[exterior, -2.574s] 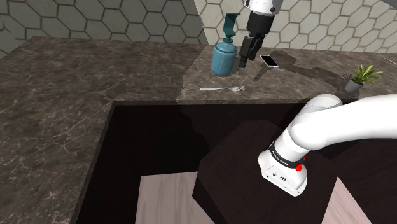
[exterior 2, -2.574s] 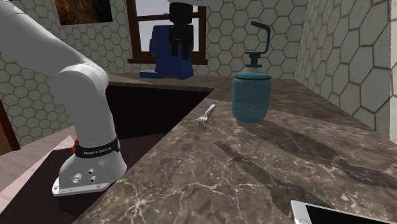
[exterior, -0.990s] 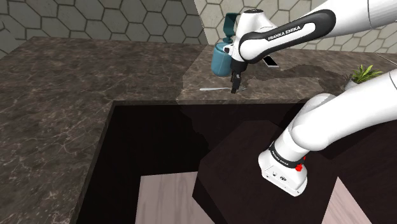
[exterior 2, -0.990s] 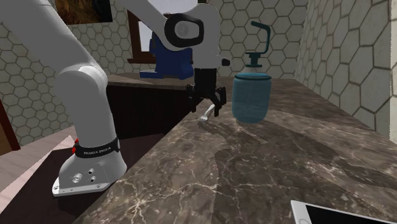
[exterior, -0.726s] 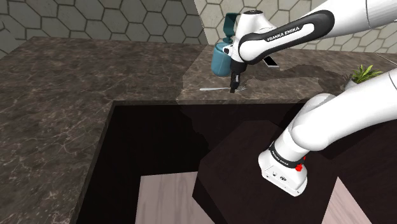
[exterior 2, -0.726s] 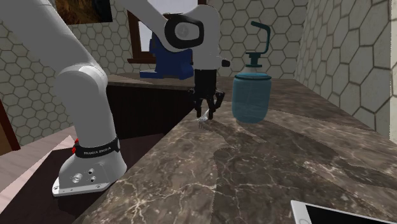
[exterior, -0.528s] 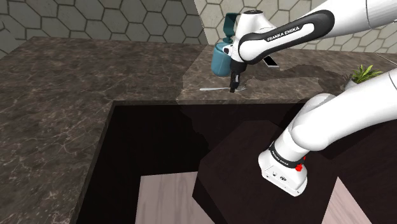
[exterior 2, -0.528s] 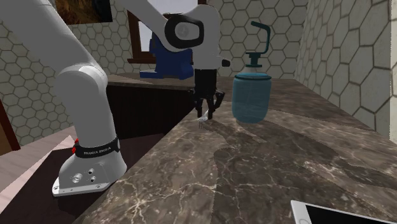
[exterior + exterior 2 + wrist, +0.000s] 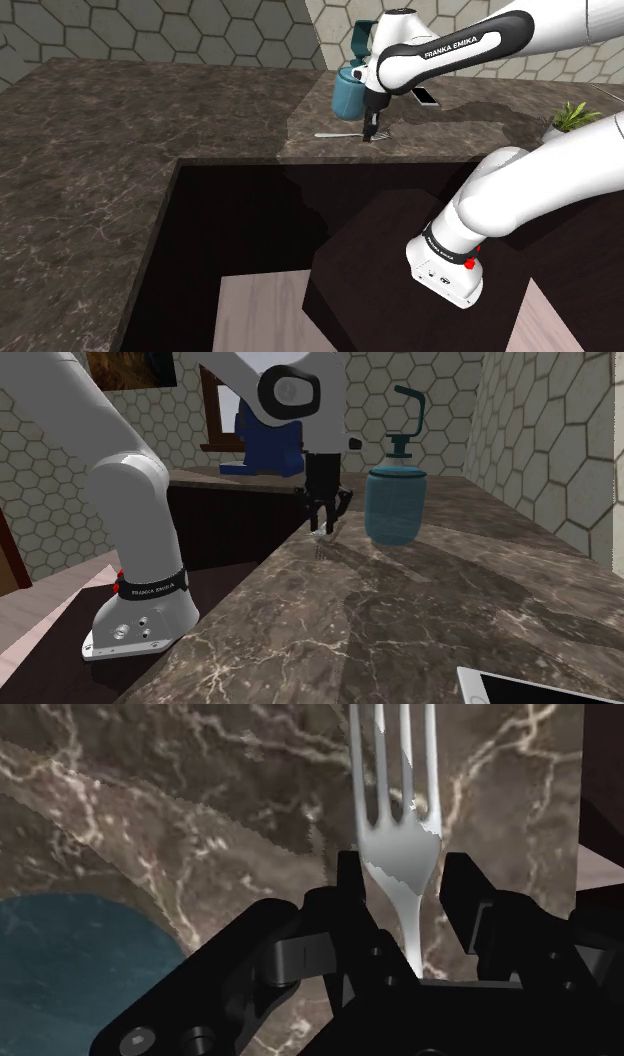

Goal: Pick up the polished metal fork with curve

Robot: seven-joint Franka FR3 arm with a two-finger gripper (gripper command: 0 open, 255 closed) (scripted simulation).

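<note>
Gripper clenched on the fork at its neck, tines poking out past the fingertips, fork held low over the marble counter near its edge, blue jar just beside.

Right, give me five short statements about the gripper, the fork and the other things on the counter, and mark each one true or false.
1. The gripper is shut on the fork. True.
2. The teal jar lies tipped over on its side. False: it stands upright on the counter.
3. A phone lies flat on the counter. True.
4. The fork is down in the dark recess beside the counter. False: it is between the fingers, over the marbled counter top.
5. The fingers clasp the fork by its tines. False: they clasp it at the neck, just below the tines, which stick out past the fingertips.
</note>
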